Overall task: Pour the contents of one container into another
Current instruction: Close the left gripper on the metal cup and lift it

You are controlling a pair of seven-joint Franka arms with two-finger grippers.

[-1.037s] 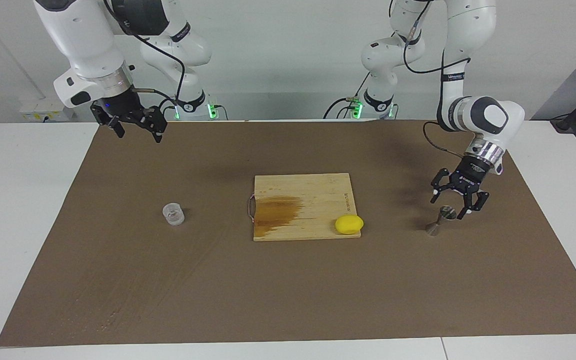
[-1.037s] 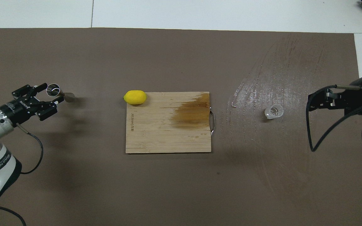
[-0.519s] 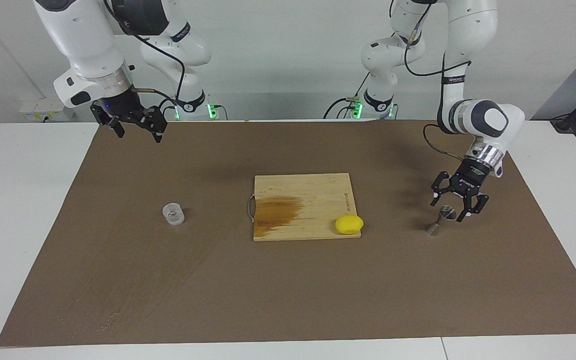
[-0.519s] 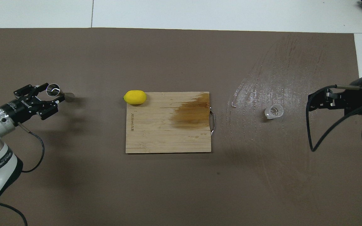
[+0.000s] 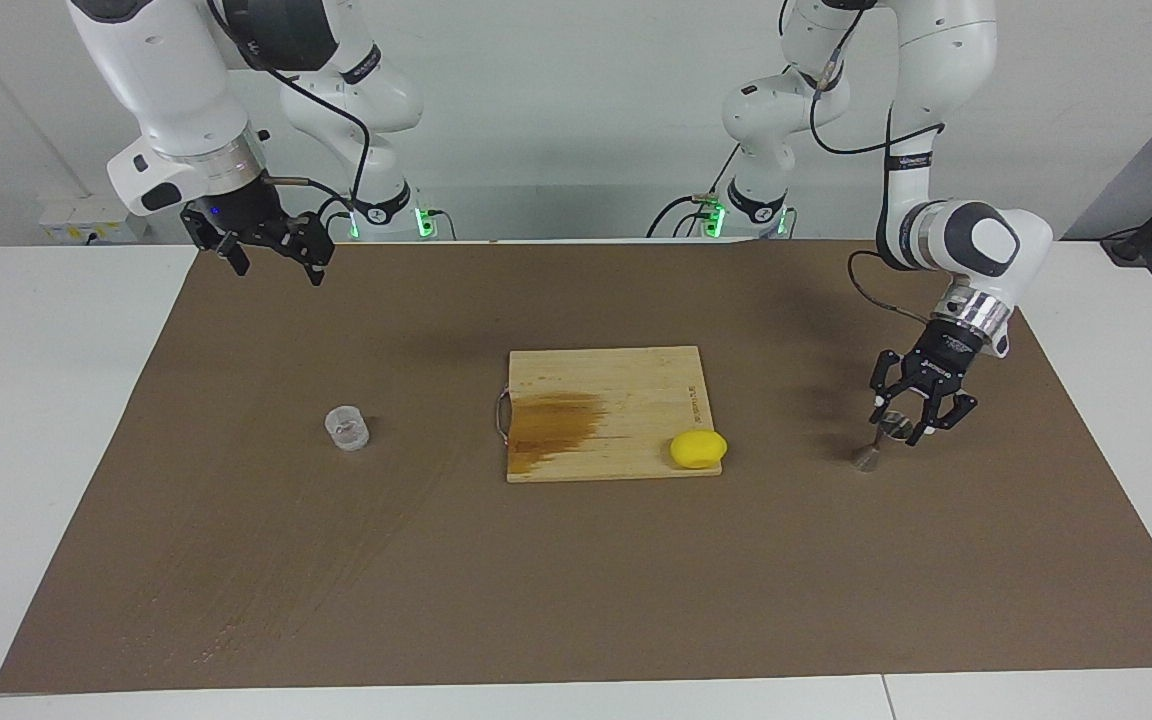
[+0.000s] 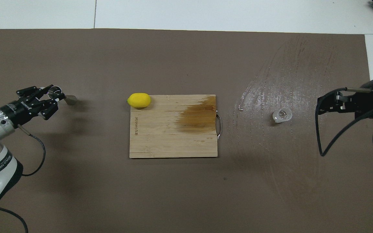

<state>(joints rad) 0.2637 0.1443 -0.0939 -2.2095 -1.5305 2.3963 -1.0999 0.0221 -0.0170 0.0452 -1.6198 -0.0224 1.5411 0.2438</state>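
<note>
Facing view: left end effector (image 5: pixel 898 424) just clamped onto jigger (image 5: pixel 883 437); right end effector (image 5: pixel 270 258) spread, waiting; cup (image 5: pixel 347 428) untouched, pour pending.

Shiny steel jigger (image 5: pixel 874 446), matt (wet-streaked) mat (image 5: pixel 576 580).

Two glossy white arms with dark grey joint caps, silver wrist rings and looping black cables; black skeletal left gripper (image 5: pixel 901 428), black right gripper (image 5: pixel 272 258); green lights glow at both bases, upper frame.
</note>
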